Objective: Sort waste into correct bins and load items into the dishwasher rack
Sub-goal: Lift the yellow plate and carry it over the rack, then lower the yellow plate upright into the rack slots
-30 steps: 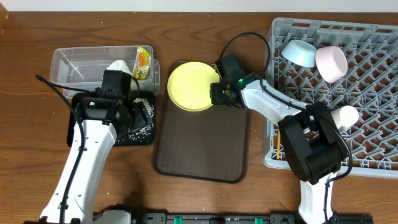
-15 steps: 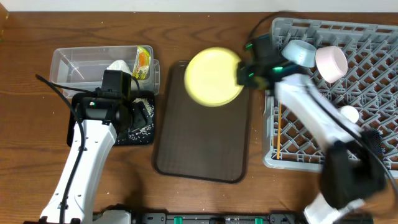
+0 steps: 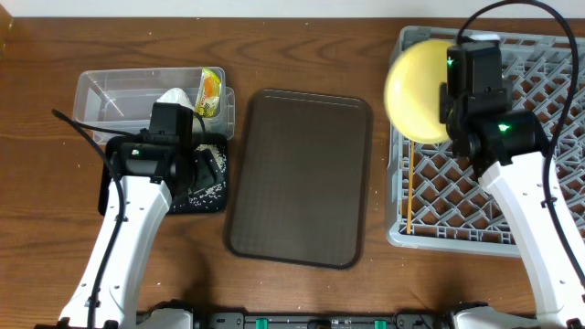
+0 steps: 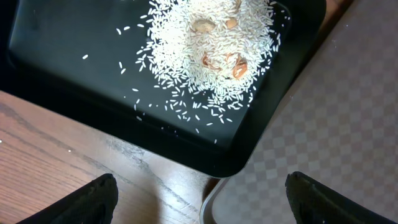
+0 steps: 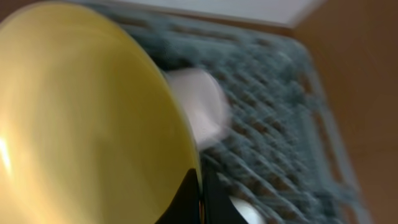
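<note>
A: Nearest the arm bases, mid-table: dark brown serving tray, lying flat. To its left?

B: Shallow black tray, just beside it, with a heap of rice scraps and a few brownish bits mixed in. Above that, left gripper, fingers spread wide, gripping nothing.

A: Farther back on that side?

B: Clear tub, just behind the black tray. Crumpled napkin and yellow-orange wrapper at its right end.

A: And across to the right?

B: Grey dishwasher rack, with chopsticks lying along its left edge. Over its far left corner, yellow plate, tilted, off the rack. Pinched at the rim by the right gripper, fingers pressed together on it.

A: Beyond the plate?

B: Pale bowl in the rack, badly blurred in the right wrist view, hidden under the arm from overhead.
</note>
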`<state>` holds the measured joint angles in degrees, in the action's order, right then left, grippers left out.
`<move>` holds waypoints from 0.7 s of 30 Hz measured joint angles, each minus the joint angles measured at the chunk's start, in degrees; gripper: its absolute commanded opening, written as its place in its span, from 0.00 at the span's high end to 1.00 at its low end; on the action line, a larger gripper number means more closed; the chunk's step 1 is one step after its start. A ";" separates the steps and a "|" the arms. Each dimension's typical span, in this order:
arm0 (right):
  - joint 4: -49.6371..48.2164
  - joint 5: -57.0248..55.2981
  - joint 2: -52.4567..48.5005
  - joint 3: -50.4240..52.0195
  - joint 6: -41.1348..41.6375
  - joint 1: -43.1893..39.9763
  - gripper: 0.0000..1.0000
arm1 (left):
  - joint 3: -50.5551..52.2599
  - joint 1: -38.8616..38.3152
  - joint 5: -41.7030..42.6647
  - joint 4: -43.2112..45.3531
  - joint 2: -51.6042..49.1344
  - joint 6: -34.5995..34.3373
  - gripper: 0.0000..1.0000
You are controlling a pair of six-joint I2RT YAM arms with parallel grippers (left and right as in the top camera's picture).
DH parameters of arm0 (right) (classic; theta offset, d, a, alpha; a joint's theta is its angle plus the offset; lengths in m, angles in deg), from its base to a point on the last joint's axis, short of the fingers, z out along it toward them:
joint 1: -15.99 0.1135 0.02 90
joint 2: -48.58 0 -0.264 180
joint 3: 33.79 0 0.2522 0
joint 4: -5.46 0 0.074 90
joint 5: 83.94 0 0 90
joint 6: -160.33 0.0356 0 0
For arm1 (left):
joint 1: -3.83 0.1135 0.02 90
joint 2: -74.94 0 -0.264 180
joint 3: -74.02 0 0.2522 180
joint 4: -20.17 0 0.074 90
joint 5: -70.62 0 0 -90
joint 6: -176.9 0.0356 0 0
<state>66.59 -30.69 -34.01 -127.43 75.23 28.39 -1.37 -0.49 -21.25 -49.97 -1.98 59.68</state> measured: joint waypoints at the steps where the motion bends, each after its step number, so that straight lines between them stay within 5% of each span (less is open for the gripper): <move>1: 1.75 -1.42 -0.11 0.00 0.68 -0.07 0.99 | 0.00 0.00 0.02 -0.04 0.00 0.00 0.11; 8: 10.54 -4.11 -2.69 0.02 8.02 -0.17 0.99 | 0.00 0.00 0.02 -0.02 0.00 0.00 0.11; 21: 9.01 -0.52 -7.23 0.00 12.31 3.21 0.99 | 0.00 0.00 0.00 -0.02 0.00 0.00 0.11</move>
<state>75.60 -31.22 -41.24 -127.43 87.54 31.60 -1.37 -0.49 -21.25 -50.00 -1.98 59.68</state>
